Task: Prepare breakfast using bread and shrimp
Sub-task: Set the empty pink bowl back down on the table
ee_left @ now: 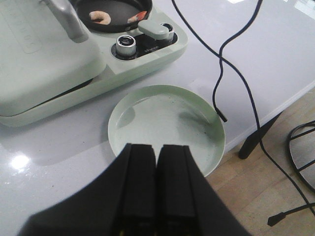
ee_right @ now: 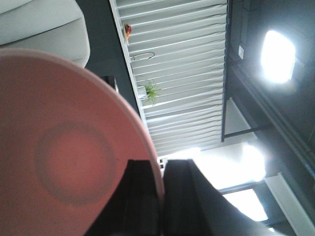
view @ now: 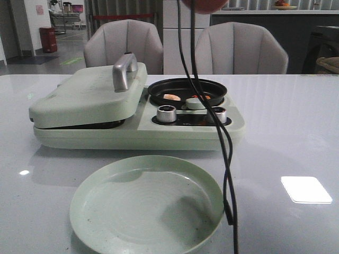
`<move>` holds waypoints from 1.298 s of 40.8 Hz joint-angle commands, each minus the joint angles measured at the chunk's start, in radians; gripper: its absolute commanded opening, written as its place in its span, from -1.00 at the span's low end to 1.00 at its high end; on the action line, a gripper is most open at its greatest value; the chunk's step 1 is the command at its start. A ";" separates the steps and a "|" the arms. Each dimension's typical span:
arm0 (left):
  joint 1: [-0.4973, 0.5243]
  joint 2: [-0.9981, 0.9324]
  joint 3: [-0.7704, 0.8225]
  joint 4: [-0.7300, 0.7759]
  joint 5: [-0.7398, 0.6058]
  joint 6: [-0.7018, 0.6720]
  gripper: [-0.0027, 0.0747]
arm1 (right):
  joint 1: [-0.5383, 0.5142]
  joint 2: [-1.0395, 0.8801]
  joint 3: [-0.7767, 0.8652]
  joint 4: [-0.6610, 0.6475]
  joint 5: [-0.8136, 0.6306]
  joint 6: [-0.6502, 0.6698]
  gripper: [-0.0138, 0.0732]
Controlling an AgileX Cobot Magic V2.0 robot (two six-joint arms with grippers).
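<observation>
Small pale and orange shrimp pieces (view: 171,97) lie in the black round pan (view: 187,87) of the pale green breakfast maker (view: 137,124); they also show in the left wrist view (ee_left: 101,17). The maker's lid (view: 87,95) is down, so no bread shows. My right gripper (ee_right: 161,164) is shut on the rim of a pink bowl (ee_right: 64,147), held high and tipped; the bowl's edge shows at the top of the front view (view: 204,5). My left gripper (ee_left: 157,150) is shut and empty above the near rim of the green plate (ee_left: 167,118).
The empty green plate (view: 145,203) sits in front of the maker. A black cable (view: 225,159) hangs down over the pan and plate. Two silver knobs (view: 166,113) front the maker. The table's edge (ee_left: 275,108) is near the plate. Two chairs (view: 241,50) stand behind.
</observation>
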 commanded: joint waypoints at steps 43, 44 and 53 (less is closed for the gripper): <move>-0.007 0.000 -0.032 0.003 -0.070 -0.005 -0.67 | -0.805 -0.607 1.041 1.885 -0.505 -0.435 -0.58; -0.007 0.000 -0.032 0.003 -0.070 -0.005 -0.67 | -0.808 -0.599 1.050 1.898 -0.520 -0.447 -0.58; -0.007 0.000 -0.032 0.001 -0.070 -0.005 -0.67 | -0.810 -0.520 1.062 1.915 -0.562 -0.448 -0.56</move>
